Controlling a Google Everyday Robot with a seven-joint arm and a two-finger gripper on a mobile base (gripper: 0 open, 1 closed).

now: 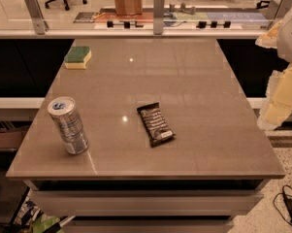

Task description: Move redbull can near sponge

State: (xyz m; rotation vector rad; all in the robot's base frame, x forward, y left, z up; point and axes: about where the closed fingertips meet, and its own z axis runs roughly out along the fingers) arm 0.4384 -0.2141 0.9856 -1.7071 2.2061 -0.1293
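The redbull can (68,125) stands near the front left corner of the tabletop (199,76). The gripper (276,106) hangs past the right edge, well apart from the can. It is open. The can is round, shiny metal. The sponge (78,57), a green-topped block, sits at the back left corner.

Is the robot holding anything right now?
Nothing that shows. The gripper hangs beside the table, at the picture's right edge; the redbull can stands alone.
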